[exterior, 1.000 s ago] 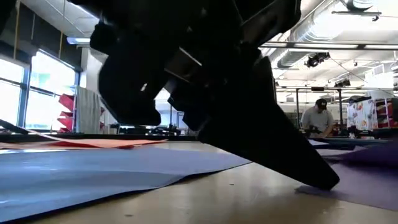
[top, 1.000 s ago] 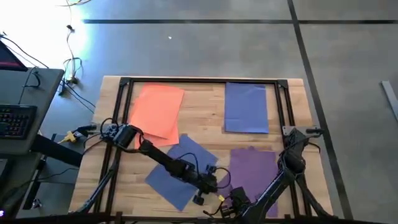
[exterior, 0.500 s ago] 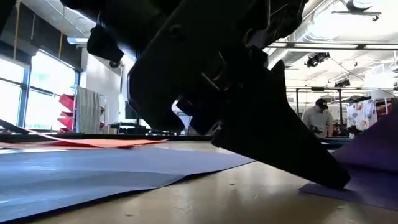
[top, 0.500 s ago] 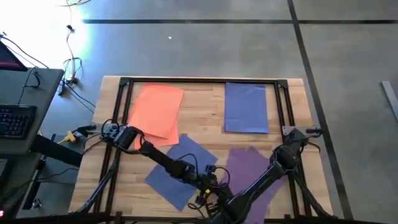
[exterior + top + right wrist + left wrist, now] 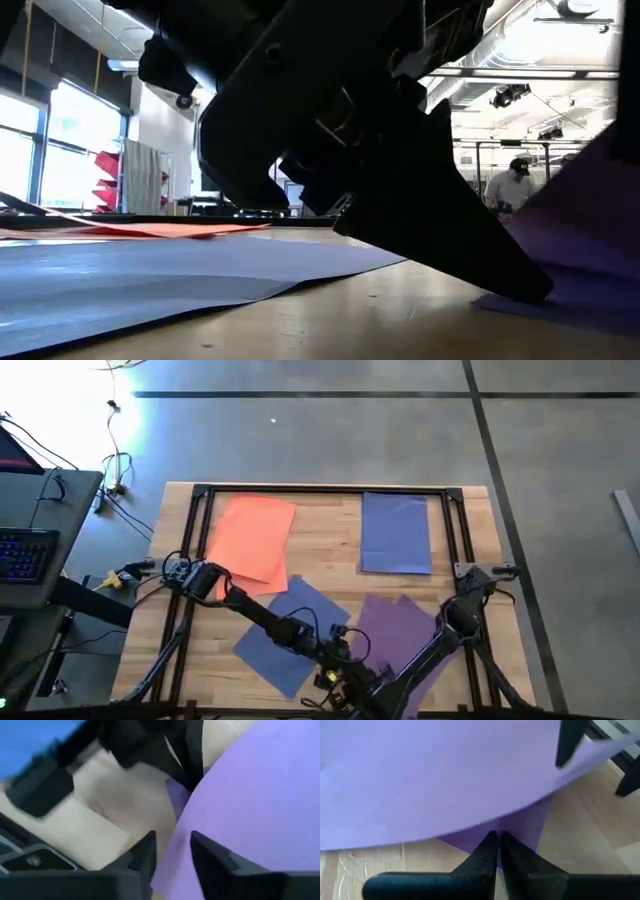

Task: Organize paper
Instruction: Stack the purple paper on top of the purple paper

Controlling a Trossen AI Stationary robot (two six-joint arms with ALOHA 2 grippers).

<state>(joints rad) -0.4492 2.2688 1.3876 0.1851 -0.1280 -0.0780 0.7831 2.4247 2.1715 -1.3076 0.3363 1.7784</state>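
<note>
Table [image 5: 330, 550] first: you had a wooden top with a black frame around it, seen from above, and paper spread over it in four places. An orange stack [image 5: 252, 538] lay at the far left. One blue stack [image 5: 396, 532] lay squared up at the far right, well apart from the orange. A second blue sheet [image 5: 285, 622] sat askew near the front, just beside the purple paper [image 5: 395, 632] at the front right.

Your left arm reached diagonally from the left edge across the skewed blue sheet. Its left gripper [image 5: 495, 851] was down at the purple paper's near corner, fingers pressed together with the tips on a purple sheet lying flat on the wood. From the low camera the same gripper's dark finger touched down on that sheet's edge.

Your right gripper [image 5: 172, 852] came in low at the front, just beside the left one. Its fingers stood open around the edge of the top purple sheet [image 5: 250, 795], which curved upward off the pile, one finger on each side.

A person [image 5: 510, 188] stood far behind the table.
</note>
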